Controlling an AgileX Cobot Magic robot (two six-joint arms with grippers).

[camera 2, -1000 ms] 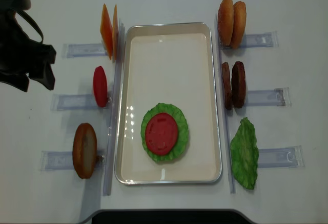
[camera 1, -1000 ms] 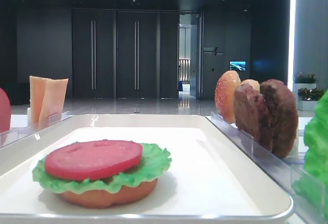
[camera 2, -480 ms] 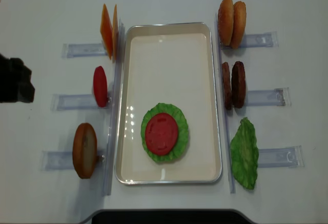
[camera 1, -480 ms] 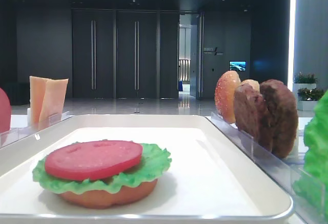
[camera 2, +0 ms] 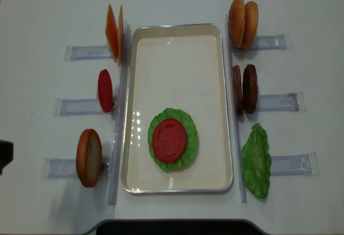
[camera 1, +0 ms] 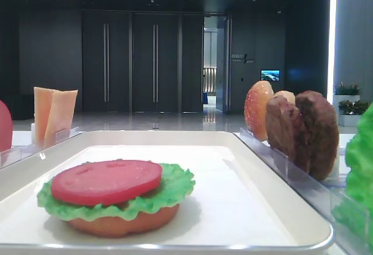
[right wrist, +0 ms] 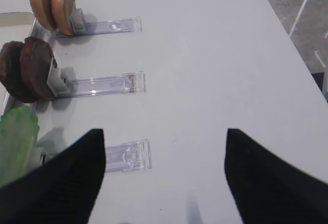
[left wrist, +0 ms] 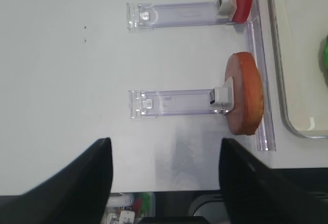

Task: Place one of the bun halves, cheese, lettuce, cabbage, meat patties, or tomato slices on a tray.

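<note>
Filling the white tray goes on: its near end holds a bun half, lettuce and tomato slice stacked. Meat patties stand just right; grip one squarely across its rim. Left gripper and right gripper both hang spread, empty

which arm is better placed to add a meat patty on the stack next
Right, probably: the meat patties stand in their holder just ahead of the open right pincer. The left pincer, also open, faces the bun half beside the tray.
</note>
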